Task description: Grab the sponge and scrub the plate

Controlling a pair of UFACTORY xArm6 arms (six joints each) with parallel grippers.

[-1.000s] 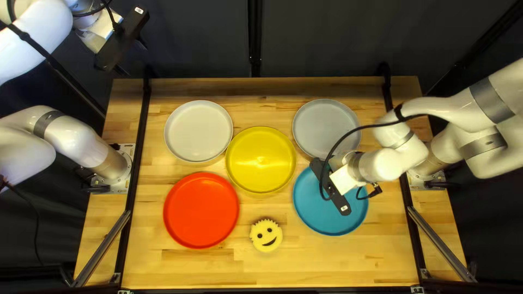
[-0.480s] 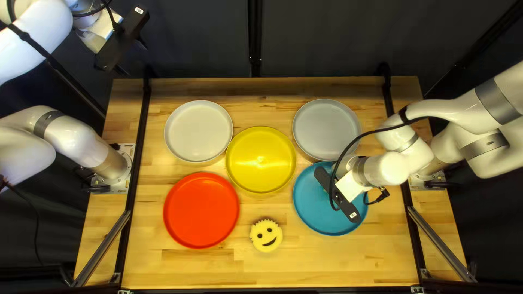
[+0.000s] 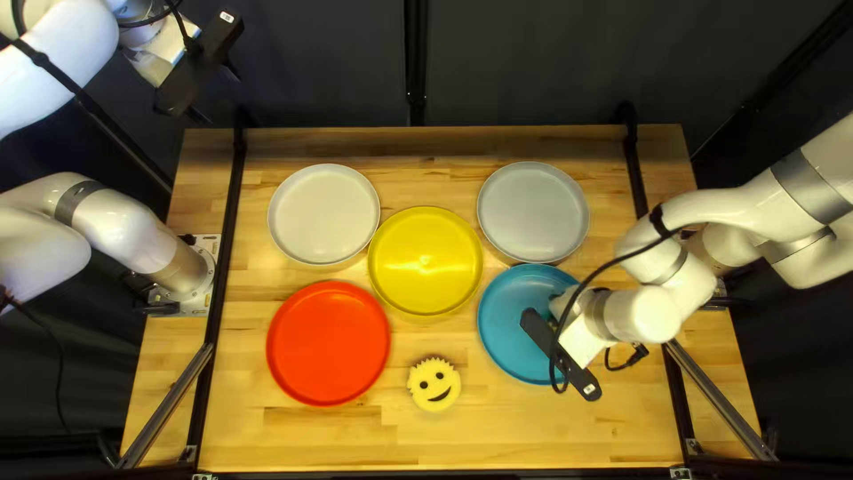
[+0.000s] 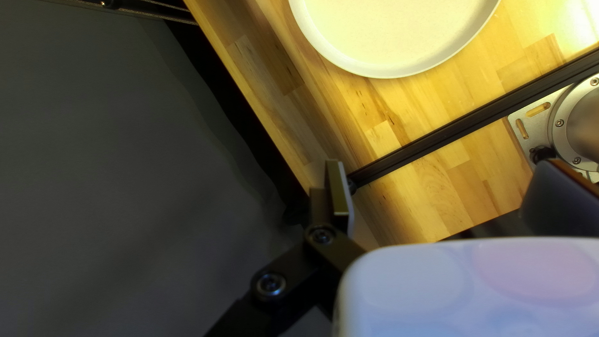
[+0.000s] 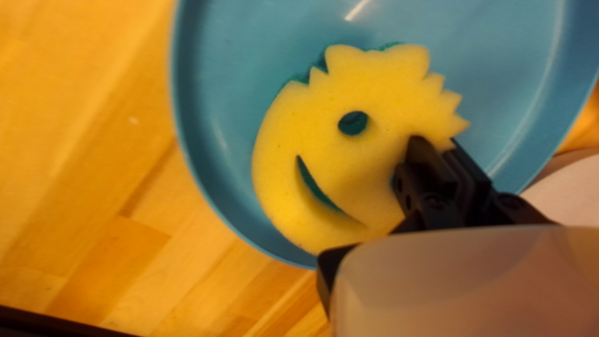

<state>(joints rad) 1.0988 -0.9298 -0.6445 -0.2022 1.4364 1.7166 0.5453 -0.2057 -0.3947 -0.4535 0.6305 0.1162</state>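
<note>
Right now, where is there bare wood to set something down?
Between the loose sponge and the right-hand black rail, nearer than the blue plate; also between the red plate and the table's near edge. It's crowded over the blue plate, where the right gripper holds another sponge.

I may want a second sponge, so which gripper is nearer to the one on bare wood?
Right: my right gripper grips another sponge at the blue plate, beside the loose sponge; my left gripper hangs by the table's far left corner.
</note>
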